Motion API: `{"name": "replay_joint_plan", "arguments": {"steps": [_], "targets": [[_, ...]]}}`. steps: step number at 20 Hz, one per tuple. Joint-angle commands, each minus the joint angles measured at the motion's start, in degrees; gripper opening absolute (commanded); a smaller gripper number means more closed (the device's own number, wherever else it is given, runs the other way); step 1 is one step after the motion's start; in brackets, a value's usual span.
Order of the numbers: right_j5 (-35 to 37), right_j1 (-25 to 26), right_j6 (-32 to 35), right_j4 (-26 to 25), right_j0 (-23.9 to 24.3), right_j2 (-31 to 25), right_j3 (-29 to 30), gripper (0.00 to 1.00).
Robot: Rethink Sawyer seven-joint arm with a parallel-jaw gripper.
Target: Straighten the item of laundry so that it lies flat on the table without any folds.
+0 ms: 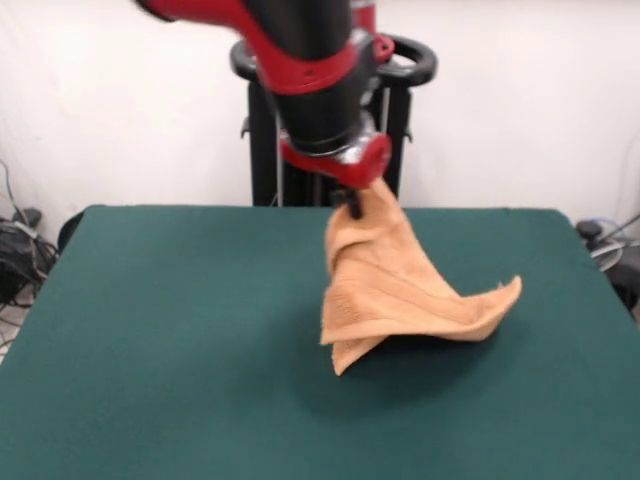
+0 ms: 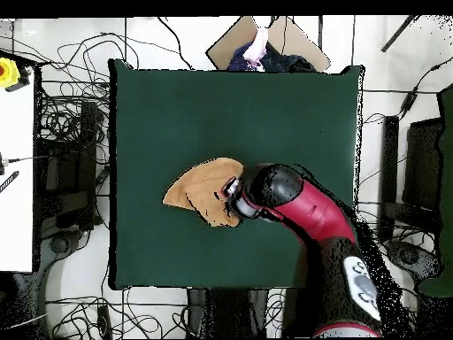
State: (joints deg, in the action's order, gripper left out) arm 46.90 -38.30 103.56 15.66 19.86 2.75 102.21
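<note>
Above the middle of the table (image 1: 150,330), in the front view, the gripper (image 1: 353,205) pinches one corner of the towel (image 1: 390,290) and holds it up, so the cloth hangs in a tent shape. Its lower corners hang just above the green top, one stretched out to the side and another folded beneath. To do this step well, I judge the arm should carry the held corner away from the lower edge, low and slow, so the cloth drags open rather than bunching.

From overhead, the towel (image 2: 205,193) hangs near the table's (image 2: 159,106) centre as a rumpled fan, partly hidden under the arm's wrist. The gripper itself is visible there. An open cardboard box with cloths in it shows beyond the far edge.
</note>
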Motion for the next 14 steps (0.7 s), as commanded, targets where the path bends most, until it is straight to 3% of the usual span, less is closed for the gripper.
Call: {"name": "replay_joint_plan", "arguments": {"steps": [1, 8, 14], "targets": [[0.3, 4.06, -13.95, -6.24, 7.39, -9.29, -0.23, 0.0], [0.24, 4.2, -12.39, -10.84, 10.91, -12.73, 0.09, 0.0], [1.54, 2.74, -9.17, -14.13, 10.96, -13.31, -0.43, 0.0]]}}
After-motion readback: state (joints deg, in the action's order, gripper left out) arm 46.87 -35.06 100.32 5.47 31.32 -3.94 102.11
